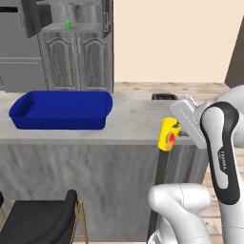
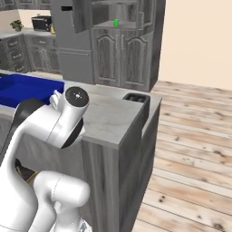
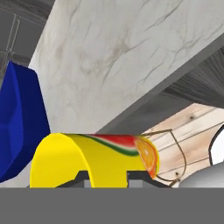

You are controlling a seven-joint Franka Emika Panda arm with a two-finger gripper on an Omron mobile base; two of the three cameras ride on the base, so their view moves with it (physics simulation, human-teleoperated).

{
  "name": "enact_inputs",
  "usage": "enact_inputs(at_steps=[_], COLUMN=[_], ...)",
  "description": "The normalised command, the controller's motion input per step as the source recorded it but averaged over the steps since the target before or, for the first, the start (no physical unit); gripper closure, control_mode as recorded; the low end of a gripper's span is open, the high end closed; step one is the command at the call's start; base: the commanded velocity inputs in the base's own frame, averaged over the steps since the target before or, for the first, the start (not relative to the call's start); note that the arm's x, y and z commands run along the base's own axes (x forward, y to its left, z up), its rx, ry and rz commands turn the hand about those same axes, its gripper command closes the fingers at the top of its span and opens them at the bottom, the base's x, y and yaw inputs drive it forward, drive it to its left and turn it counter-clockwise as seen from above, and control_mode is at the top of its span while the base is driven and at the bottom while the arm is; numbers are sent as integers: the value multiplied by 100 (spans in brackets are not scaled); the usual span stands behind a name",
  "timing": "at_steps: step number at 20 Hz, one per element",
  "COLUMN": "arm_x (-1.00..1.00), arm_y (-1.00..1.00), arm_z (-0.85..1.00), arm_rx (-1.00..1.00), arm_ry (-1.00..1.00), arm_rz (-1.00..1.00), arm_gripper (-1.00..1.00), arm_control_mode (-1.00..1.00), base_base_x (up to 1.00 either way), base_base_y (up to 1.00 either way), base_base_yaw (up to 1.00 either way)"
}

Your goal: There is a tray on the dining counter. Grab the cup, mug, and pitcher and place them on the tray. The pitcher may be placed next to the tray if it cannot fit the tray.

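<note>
Your jaws [image 3: 105, 175] are closed down tight on the cup [image 3: 94, 159], so you've got a grip on it. In the hand view it sits at the bottom centre, lying sideways across the frame, yellow with that red-orange fruit mark toward its right end, and the two dark finger tips [image 3: 83, 178] poke up against its lower edge.

In the left base view the cup [image 1: 168, 134] shows right of centre, tilted a bit, hanging at the front edge of the table [image 1: 133, 121] with the hand's grey block just to its right. It's off the stone top, in front of the dark wood-grain face.

The tray [image 1: 62, 109] is over at the left of that frame, deep blue, sitting on the table, well apart from the cup. In the hand view its blue wall [image 3: 19, 127] fills the left edge, and in the right base view it [image 2: 27, 88] peeks out at the left behind your arm.

Way back, the green mug [image 1: 67, 24] sits on a shelf in the cabinet [image 1: 76, 52] at the upper left; same mug [image 2: 116, 22] near the top centre of the right base view.
</note>
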Motion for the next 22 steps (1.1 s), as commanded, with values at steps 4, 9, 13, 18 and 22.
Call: enact_inputs(at_steps=[4, 9, 13, 18, 22], arm_x=[0, 0, 0, 12, 10], arm_y=[0, 0, 0, 39, 46], arm_z=[0, 0, 0, 37, 52], arm_rx=[0, 0, 0, -2, 0], arm_ry=[0, 0, 0, 0, 0], arm_rz=[0, 0, 0, 0, 0], arm_gripper=[100, 100, 100, 100, 100], arm_control_mode=[100, 100, 100, -100, -100], base_base_x=[43, 12, 7, 1, 0], base_base_y=[0, 0, 1, 6, 0], base_base_yaw=[24, 13, 0, 0, 0])
